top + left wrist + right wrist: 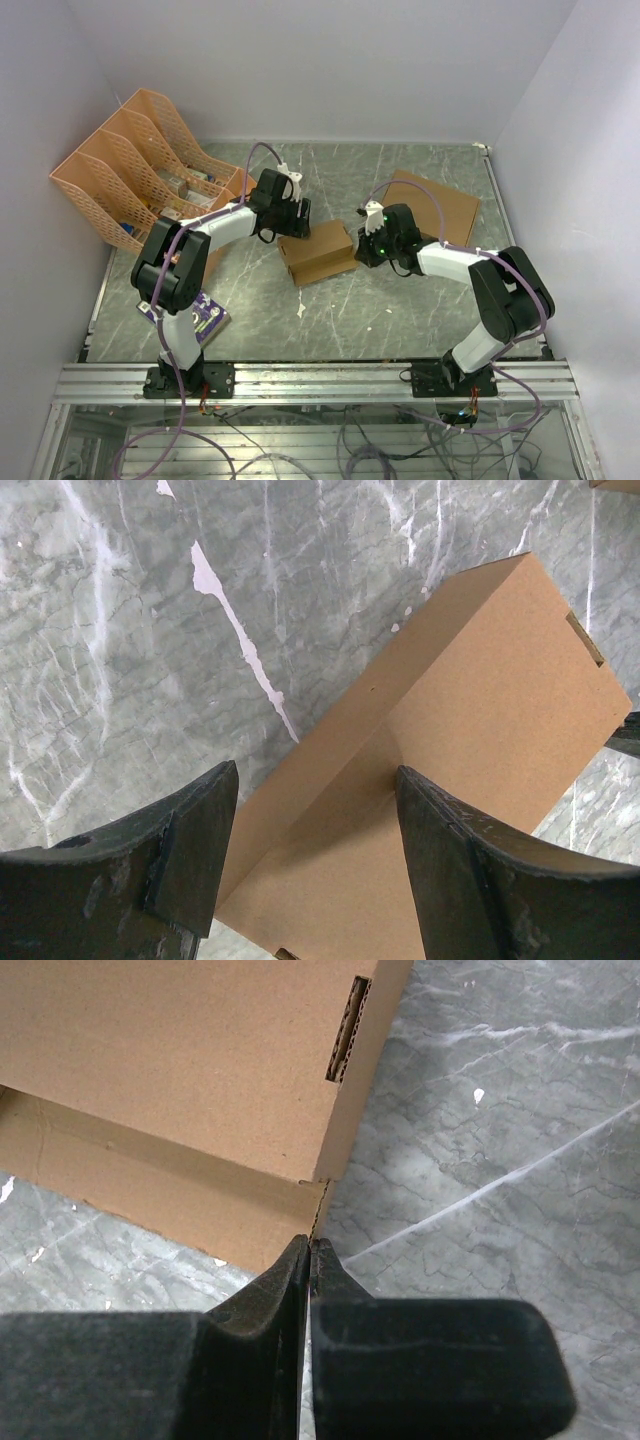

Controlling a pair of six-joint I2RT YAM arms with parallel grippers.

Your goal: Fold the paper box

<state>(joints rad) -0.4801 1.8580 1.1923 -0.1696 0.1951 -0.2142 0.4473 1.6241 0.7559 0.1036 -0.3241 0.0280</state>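
- Between the wide-open fingers of my left gripper (315, 790) lies the paper box (480, 690), on the table (400, 310).
- My right gripper (308, 1250) is pinched shut on its thin flap edge.
- My left fingers hide the box's near end.

Paper box (318, 253) on table (400, 310)

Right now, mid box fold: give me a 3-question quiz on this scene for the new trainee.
1. True or false: the left gripper is clamped shut on the paper box.
2. What stands at the rear left of the table? A) orange file rack B) blue bin C) metal bowl
3. Fill in: the right gripper has its fingers ____.
Key: 1 false, it is open over the paper box; 2 A; 3 shut.
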